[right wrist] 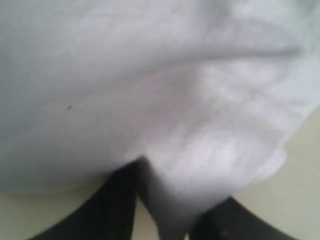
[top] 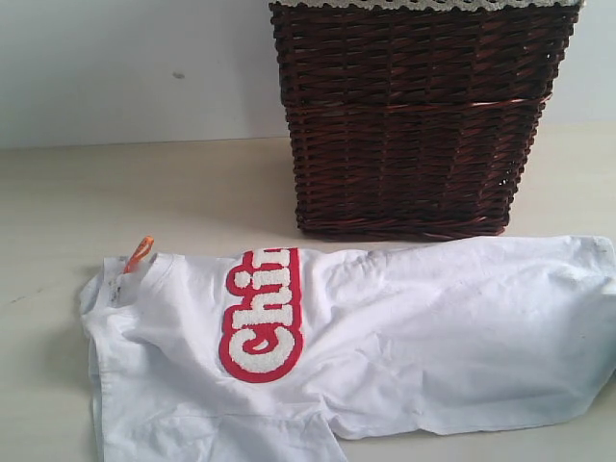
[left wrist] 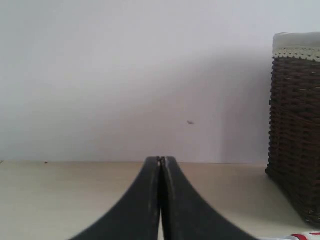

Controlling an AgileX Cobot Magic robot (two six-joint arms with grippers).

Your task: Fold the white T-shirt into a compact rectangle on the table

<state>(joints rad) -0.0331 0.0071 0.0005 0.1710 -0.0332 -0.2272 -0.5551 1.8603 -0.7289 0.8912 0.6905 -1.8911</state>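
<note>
Exterior view, white T-shirt [top: 404, 327] lengthwise left-right, collar [top: 144, 268] left, left hand [left wrist: 160, 162] together, right hand [right wrist: 170, 200] astride cloth, grip unclear

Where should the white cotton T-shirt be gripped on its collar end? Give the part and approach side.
Probably grip the white cotton T-shirt at its shoulder edge beside the small orange neck tag, coming in low from the exterior view's left: the cloth lies flat, and that edge borders bare pale beige table.

Low exterior, close right wrist: both on white T-shirt [top: 433, 327]
</note>
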